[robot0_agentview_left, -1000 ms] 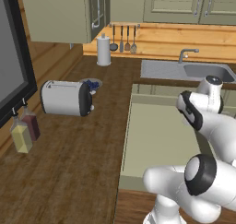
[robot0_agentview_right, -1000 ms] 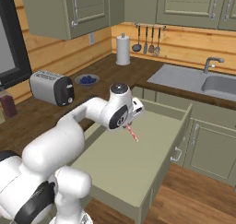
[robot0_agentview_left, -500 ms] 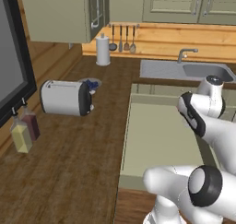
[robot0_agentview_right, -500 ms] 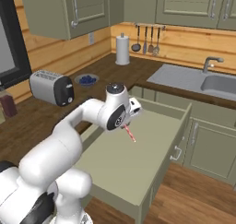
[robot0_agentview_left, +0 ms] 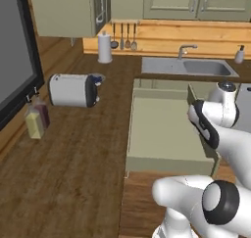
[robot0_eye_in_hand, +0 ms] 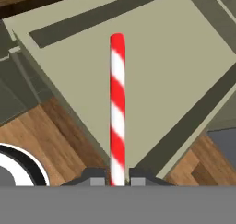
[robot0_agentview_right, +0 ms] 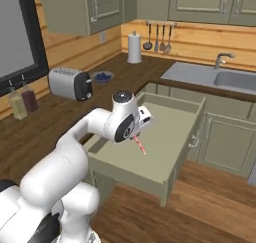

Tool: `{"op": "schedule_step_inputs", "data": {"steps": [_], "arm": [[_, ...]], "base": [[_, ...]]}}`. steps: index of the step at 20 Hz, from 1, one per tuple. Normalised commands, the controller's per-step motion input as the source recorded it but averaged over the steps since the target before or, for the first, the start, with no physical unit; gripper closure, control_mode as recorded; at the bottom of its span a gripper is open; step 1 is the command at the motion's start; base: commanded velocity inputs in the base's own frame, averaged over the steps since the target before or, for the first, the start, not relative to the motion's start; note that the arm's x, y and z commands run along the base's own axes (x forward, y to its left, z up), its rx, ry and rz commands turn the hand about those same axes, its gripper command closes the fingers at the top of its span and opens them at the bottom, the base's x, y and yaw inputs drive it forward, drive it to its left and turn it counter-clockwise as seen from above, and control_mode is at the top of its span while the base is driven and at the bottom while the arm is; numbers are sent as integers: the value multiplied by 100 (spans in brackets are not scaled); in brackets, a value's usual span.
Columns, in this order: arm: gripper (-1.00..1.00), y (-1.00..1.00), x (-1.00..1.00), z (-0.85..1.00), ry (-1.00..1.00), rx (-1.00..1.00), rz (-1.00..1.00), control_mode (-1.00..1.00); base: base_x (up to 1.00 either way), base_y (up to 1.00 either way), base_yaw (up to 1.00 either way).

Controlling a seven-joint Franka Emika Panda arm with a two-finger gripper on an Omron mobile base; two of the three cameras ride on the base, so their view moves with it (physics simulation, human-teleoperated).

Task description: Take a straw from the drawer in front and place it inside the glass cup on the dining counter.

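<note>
Raised slightly, straw (robot0_eye_in_hand: 117,103) clamped between fingers (robot0_eye_in_hand: 94,176) above drawer (robot0_eye_in_hand: 175,61).

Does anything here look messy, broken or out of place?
Nothing looks spilled or damaged. The drawer stands pulled wide open, and its floor is bare simply because the gripper is holding the red-and-white striped straw over it.

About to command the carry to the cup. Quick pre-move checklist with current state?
1. Straw between the gripper fingertips: ok, it rises straight from between them.
2. Straw lifted off the drawer floor: ok, it hangs above it in the right base view.
3. Straw intact and straight: ok.
4. Drawer open, walls not touching the straw: ok.
5. Glass cup located: cannot tell.
6. Grip firm enough for travel: cannot tell.
</note>
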Motion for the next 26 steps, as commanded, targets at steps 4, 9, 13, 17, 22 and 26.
{"op": "schedule_step_inputs", "data": {"steps": [4,9,13,17,22,26], "arm": [[100,0,0,0,0,0,0,100],[100,0,0,0,0,0,0,100],[100,0,0,0,0,0,0,100],[100,0,0,0,0,0,0,100],[100,0,0,0,0,0,0,100],[100,0,0,0,0,0,0,100]], "base": [[-74,-1,-42],[-26,0,-63],[-11,0,-76],[-10,0,-76],[0,-1,-72],[4,-14,-64]]}}
